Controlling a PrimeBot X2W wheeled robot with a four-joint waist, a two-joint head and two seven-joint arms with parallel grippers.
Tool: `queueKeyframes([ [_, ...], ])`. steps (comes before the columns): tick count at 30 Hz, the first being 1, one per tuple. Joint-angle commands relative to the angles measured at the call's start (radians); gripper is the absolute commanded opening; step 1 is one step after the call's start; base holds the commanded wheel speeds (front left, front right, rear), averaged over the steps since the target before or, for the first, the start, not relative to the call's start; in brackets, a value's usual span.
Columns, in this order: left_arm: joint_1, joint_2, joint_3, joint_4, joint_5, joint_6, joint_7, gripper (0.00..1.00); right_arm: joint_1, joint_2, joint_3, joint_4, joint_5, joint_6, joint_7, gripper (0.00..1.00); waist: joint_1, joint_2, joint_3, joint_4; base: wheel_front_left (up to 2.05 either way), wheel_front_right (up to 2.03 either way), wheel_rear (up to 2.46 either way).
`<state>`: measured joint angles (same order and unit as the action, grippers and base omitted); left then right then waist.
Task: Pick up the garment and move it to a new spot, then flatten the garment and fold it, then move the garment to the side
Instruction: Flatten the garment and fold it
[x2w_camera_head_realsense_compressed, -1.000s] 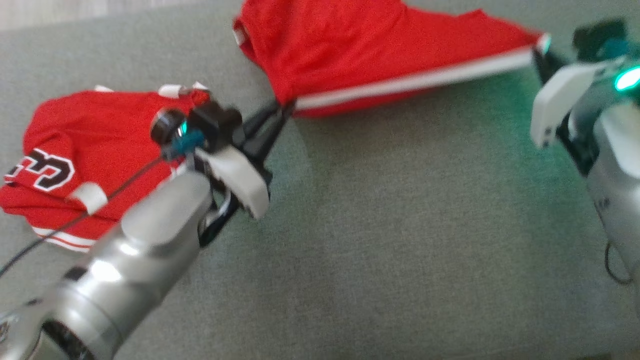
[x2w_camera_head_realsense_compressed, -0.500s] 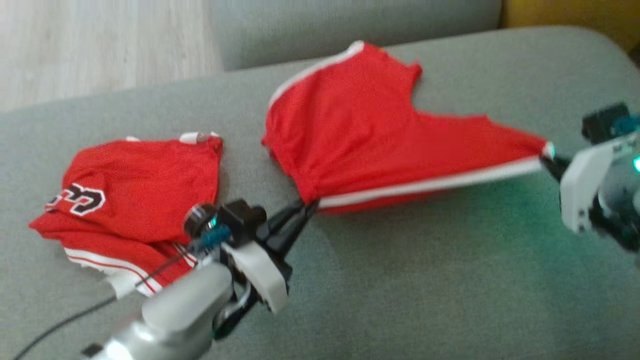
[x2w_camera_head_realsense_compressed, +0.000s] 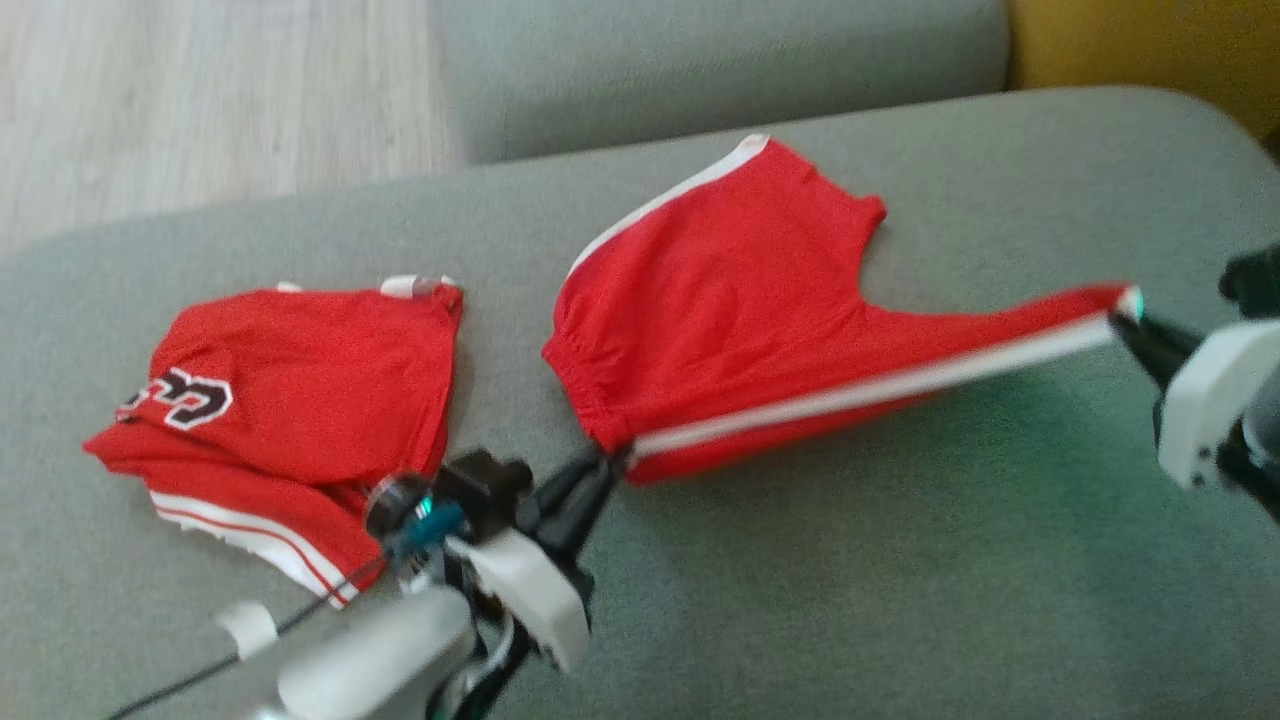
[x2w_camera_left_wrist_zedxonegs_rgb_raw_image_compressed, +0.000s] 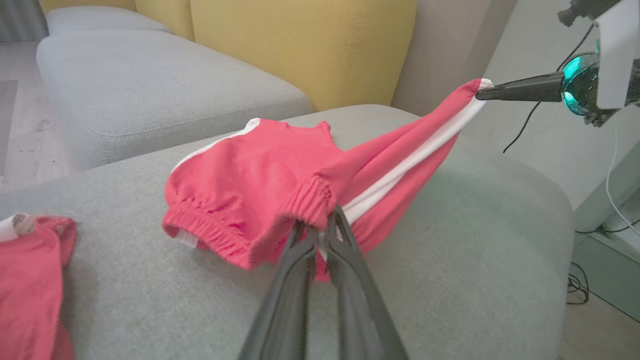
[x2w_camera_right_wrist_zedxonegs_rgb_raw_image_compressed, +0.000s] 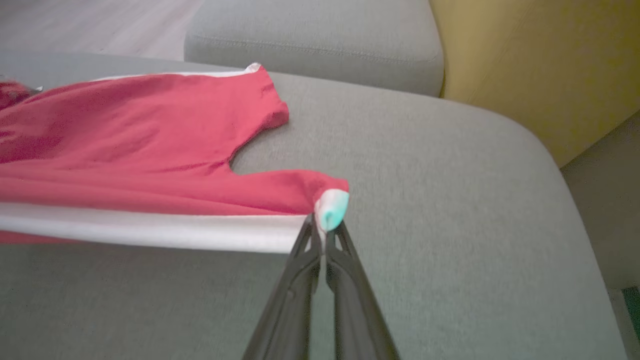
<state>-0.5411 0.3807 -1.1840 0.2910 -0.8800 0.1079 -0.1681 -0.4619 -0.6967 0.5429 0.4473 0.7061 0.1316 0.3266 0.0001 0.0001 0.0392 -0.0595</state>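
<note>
The left end effector (x2w_camera_head_realsense_compressed: 603, 468) grips the red garment (x2w_camera_head_realsense_compressed: 720, 310) by its waistband. The right end effector (x2w_camera_head_realsense_compressed: 1128, 322) clamps a hem corner, cloth taut between them.

A wide grey upholstered seat (x2w_camera_head_realsense_compressed: 820, 600) spreads across the foreground, with a second grey cushion (x2w_camera_head_realsense_compressed: 720, 60) just behind it. Pale wood floor (x2w_camera_head_realsense_compressed: 200, 100) lies beyond on the left. Yellow back cushions (x2w_camera_left_wrist_zedxonegs_rgb_raw_image_compressed: 300, 50) rise behind the seats.

We see the garment (x2w_camera_head_realsense_compressed: 730, 300) as matt red cloth with a smooth white stripe and a gathered elastic waistband. The sofa (x2w_camera_head_realsense_compressed: 850, 560) wears a coarse grey weave. The left end effector (x2w_camera_left_wrist_zedxonegs_rgb_raw_image_compressed: 318, 222) looks like dark, semi-gloss plastic, perhaps.
</note>
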Motion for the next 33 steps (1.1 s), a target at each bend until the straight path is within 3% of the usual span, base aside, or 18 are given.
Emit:
queueKeyframes([
  [1, -0.088, 0.047, 0.072, -0.011, -0.005, 0.030, 0.000, 0.00, -0.062, -0.011, -0.057, -0.013, -0.052, -0.001, -0.032, 0.00, -0.0001, -0.0001, 0.055, 0.018, 0.00, 0.00, 0.00],
  [8, -0.202, 0.018, 0.137, 0.022, -0.008, 0.073, 0.008, 0.00, -0.228, 0.096, -0.145, 0.042, -0.176, -0.001, -0.060, 0.00, -0.0001, -0.0001, 0.195, 0.081, 0.00, 0.00, 0.00],
  [13, -0.273, -0.010, 0.162, 0.063, -0.007, 0.076, 0.010, 0.00, -0.352, 0.151, -0.165, 0.119, -0.241, -0.001, -0.068, 0.00, -0.0001, -0.0001, 0.268, 0.121, 0.00, 0.00, 0.00],
  [22, -0.383, -0.086, 0.168, 0.148, -0.006, 0.040, 0.018, 0.00, -0.594, 0.219, -0.140, 0.320, -0.375, -0.001, -0.131, 0.00, -0.0001, -0.0001, 0.398, 0.202, 0.00, 0.00, 0.00],
  [33, -0.437, -0.155, 0.154, 0.221, 0.002, 0.009, 0.000, 0.00, -0.713, 0.256, -0.084, 0.495, -0.435, -0.001, -0.209, 0.00, -0.0001, -0.0001, 0.466, 0.251, 0.00, 0.00, 0.00],
])
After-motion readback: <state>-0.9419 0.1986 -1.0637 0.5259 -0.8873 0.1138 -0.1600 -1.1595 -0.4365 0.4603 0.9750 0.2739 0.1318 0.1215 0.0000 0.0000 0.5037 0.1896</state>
